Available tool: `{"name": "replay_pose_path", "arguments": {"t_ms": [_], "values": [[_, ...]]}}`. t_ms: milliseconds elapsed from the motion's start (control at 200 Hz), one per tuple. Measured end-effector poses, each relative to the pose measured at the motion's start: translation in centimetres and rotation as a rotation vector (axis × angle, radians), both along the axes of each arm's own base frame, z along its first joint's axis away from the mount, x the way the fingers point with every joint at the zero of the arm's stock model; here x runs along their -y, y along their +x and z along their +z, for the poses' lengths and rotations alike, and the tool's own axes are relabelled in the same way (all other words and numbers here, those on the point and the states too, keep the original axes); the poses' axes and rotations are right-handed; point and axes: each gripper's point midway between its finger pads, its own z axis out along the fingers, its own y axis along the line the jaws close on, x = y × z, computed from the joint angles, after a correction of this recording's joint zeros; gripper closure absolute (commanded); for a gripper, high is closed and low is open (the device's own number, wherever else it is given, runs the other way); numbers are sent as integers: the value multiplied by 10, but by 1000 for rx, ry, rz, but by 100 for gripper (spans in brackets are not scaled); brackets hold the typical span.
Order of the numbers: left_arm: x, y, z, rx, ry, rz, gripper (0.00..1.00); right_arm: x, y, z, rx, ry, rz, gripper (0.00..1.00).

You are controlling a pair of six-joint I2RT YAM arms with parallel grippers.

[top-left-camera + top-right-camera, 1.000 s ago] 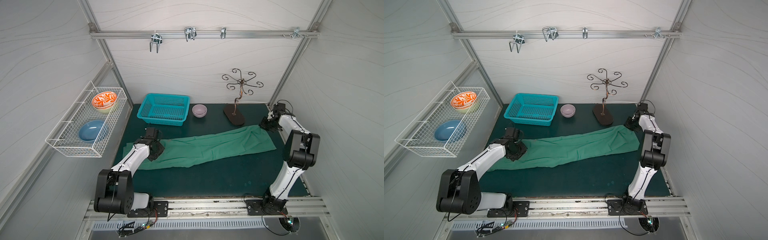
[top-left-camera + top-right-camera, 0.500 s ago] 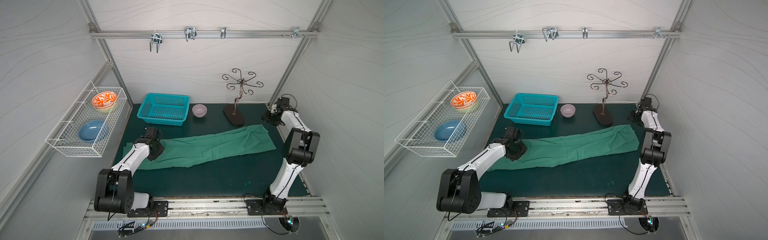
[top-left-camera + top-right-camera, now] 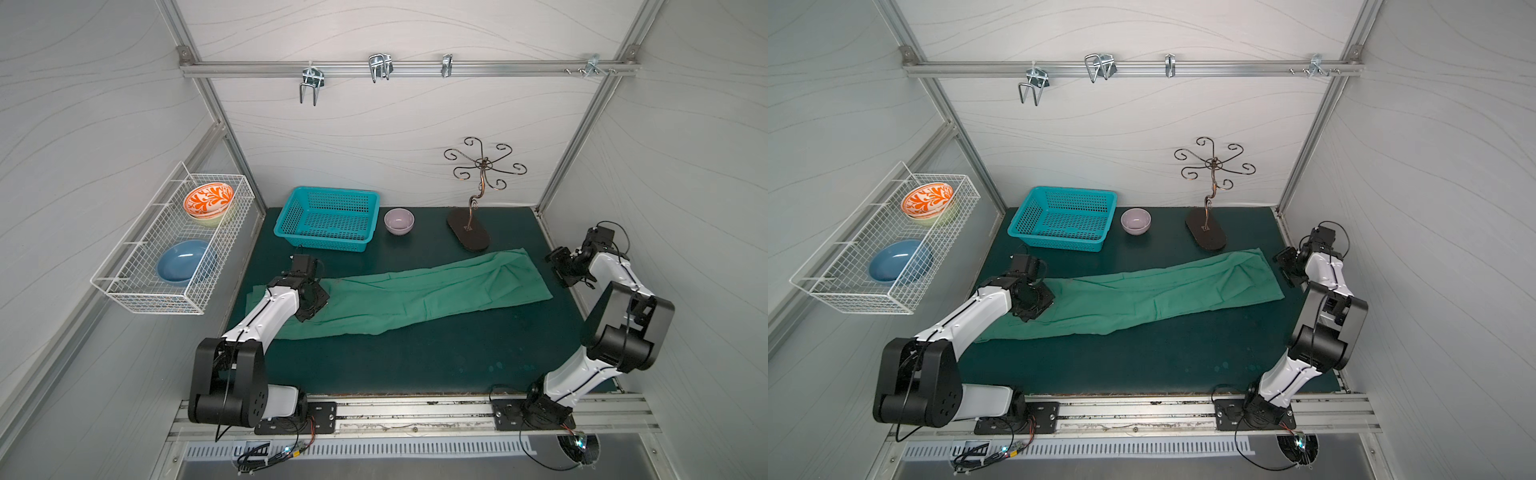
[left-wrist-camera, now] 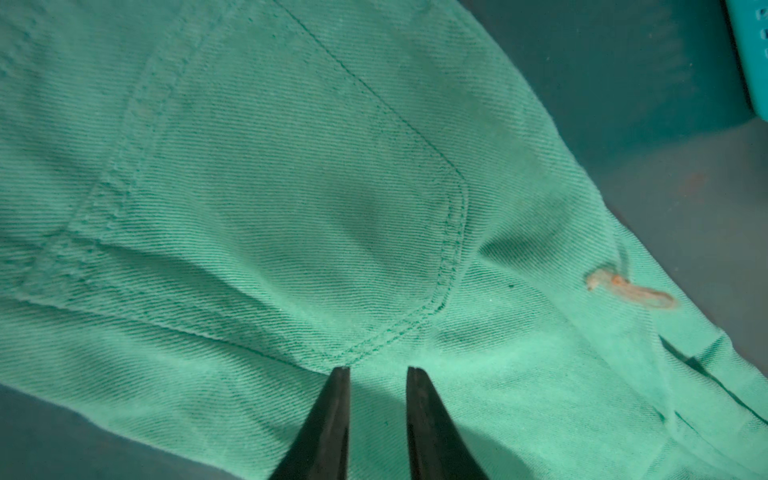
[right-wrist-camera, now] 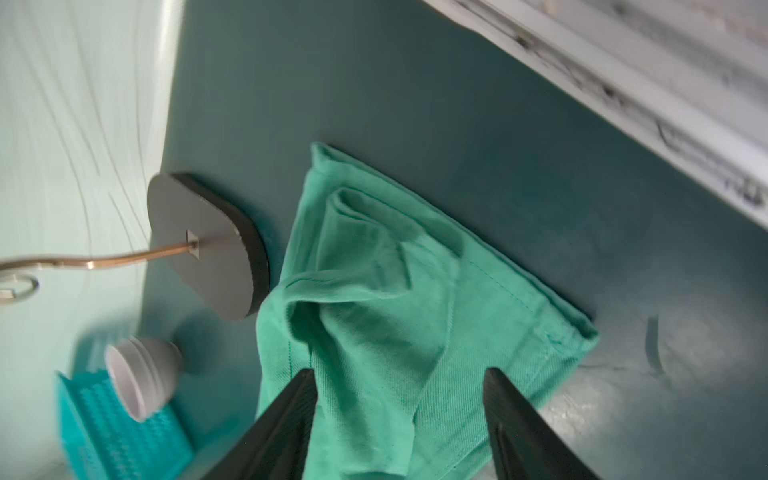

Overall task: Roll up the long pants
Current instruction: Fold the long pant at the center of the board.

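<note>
The long pants (image 3: 415,295) (image 3: 1154,291) lie stretched flat across the dark green mat (image 3: 415,357), waist end at the left, leg ends at the right. My left gripper (image 3: 316,300) (image 3: 1036,301) points down over the waist end. In the left wrist view its jaws (image 4: 377,370) stand a narrow gap apart just past a stitched pocket on the pants (image 4: 291,208), with flat cloth showing between them and nothing pinched. My right gripper (image 3: 562,270) (image 3: 1289,268) (image 5: 399,372) is open wide, just right of the leg ends (image 5: 395,270), holding nothing.
A turquoise basket (image 3: 328,218), a lilac bowl (image 3: 399,220) and a curly metal stand on a dark oval base (image 3: 469,235) line the back of the mat. The stand's base sits close to the leg ends. A wire rack (image 3: 174,249) with bowls hangs on the left wall.
My right gripper has opened from shut, drawn away from the leg ends toward the back, then come forward beside them. The pants and left arm have not moved.
</note>
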Motion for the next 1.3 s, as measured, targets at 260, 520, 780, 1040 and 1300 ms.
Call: {"name": "replay_pose_path", "arguments": {"t_ms": [260, 520, 780, 1040, 1300], "values": [[0, 0, 0, 0, -1, 0, 72, 1, 27, -17, 31, 157, -105, 32], [0, 0, 0, 0, -1, 1, 72, -9, 41, -37, 16, 242, -146, 35], [0, -1, 0, -2, 0, 3, 72, -16, 70, -44, 26, 285, -141, 88], [-1, -2, 1, -1, 4, 5, 73, -32, 120, -17, 119, 263, -61, 76], [-1, -4, 0, -12, 5, 5, 72, -46, 161, -8, 160, 126, 127, 34]]}}
